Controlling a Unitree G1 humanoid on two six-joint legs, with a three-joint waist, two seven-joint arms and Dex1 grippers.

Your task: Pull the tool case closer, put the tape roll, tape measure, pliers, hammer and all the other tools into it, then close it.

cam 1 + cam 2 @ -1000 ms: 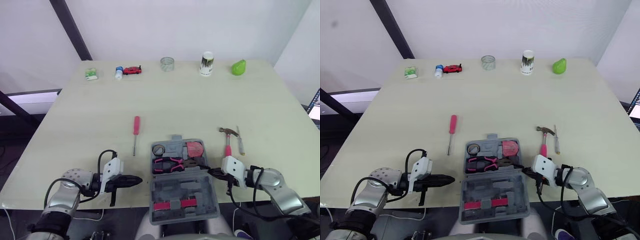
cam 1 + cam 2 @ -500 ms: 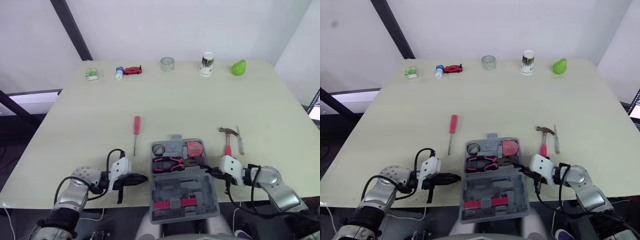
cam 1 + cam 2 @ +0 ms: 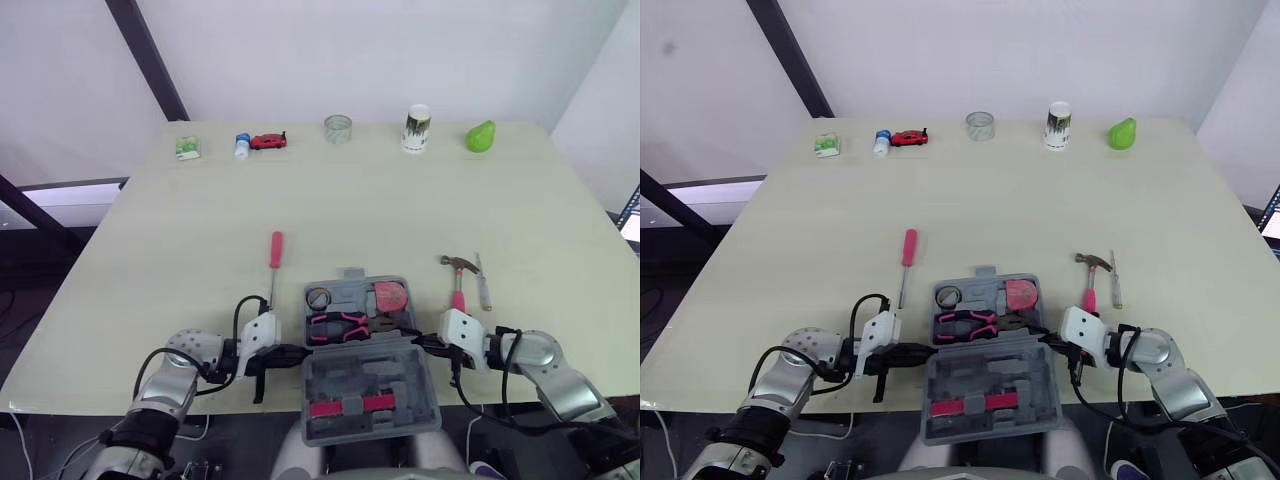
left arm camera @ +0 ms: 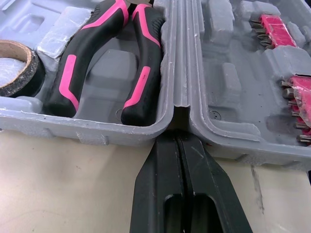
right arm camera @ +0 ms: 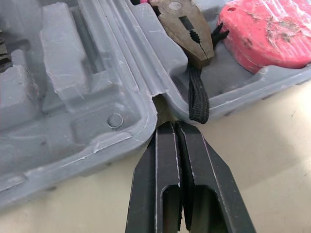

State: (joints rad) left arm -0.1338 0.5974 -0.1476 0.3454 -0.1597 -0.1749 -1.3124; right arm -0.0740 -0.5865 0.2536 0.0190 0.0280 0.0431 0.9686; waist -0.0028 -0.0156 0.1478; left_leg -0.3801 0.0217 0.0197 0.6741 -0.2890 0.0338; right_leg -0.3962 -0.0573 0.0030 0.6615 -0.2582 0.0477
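Left gripper (image 4: 177, 134), right gripper (image 5: 168, 125): jaws closed, empty, tips at hinge notches of open tool case (image 3: 371, 377), which sits between them. Likely pull step: press evenly from both sides, slide straight, no twist.

Count:
- Inside: one pliers (image 3: 340, 326), one tape roll (image 3: 317, 298), one tape measure (image 3: 388, 296).
- On bench beyond right jaws: one hammer (image 3: 457, 285), one thin tool (image 3: 482, 286).
- On bench beyond left jaws: one screwdriver (image 3: 274, 262).
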